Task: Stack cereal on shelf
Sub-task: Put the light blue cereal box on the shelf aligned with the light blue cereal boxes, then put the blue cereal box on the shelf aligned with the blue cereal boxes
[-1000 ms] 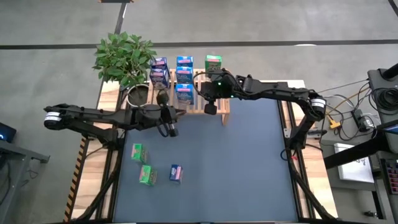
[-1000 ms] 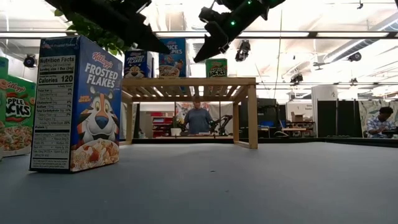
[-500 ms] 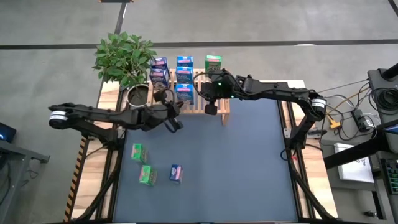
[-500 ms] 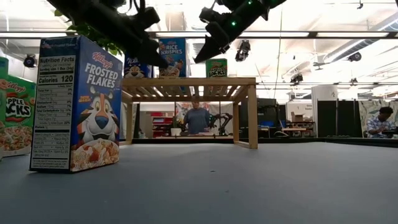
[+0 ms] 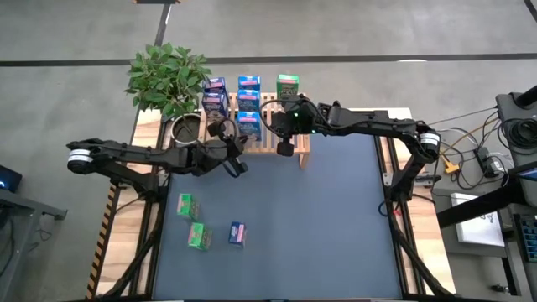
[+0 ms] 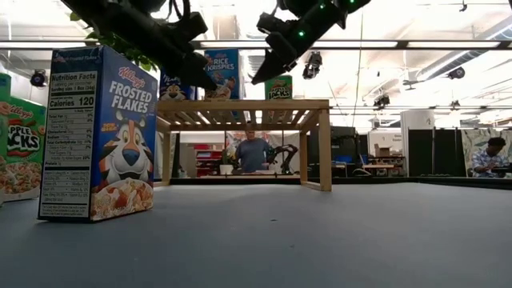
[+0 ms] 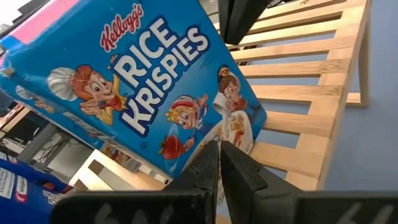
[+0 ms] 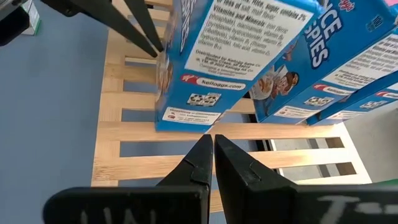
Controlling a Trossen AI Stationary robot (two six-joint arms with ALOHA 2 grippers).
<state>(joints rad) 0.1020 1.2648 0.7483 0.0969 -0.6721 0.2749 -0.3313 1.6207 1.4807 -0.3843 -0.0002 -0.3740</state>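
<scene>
The wooden shelf [image 5: 268, 134] stands at the table's far edge and carries several cereal boxes, blue ones [image 5: 248, 102] and a green one [image 5: 288, 85]. The nearest, a blue Rice Krispies box [image 7: 143, 93], stands on the slats. My left gripper [image 7: 219, 149] is shut, and its tips are at that box's printed front. My right gripper [image 8: 208, 140] is shut above the slats, just off the same box's side panel [image 8: 211, 62], with a gap showing in the low view. Two green boxes [image 5: 185, 204] and a blue one [image 5: 237, 233] stand on the mat. My left gripper has its shut fingertips [image 8: 157, 48] against the Rice Krispies box's printed front face [image 7: 199, 134], low on the box near its bottom edge. The fingers come slanting down from the table's near left side. The box stands with its bottom on the shelf's slats.
A potted plant [image 5: 168, 80] stands at the shelf's left end. In the low view the Frosted Flakes box [image 6: 100, 132] and a green Apple Jacks box [image 6: 20, 148] stand at near left. The blue mat's right half [image 5: 336, 218] is bare. People are in the room beyond the table.
My left gripper has moved toward the far edge and a little right, up to the Rice Krispies box on the shelf. It has also turned its slanting fingers a little. It stayed shut.
</scene>
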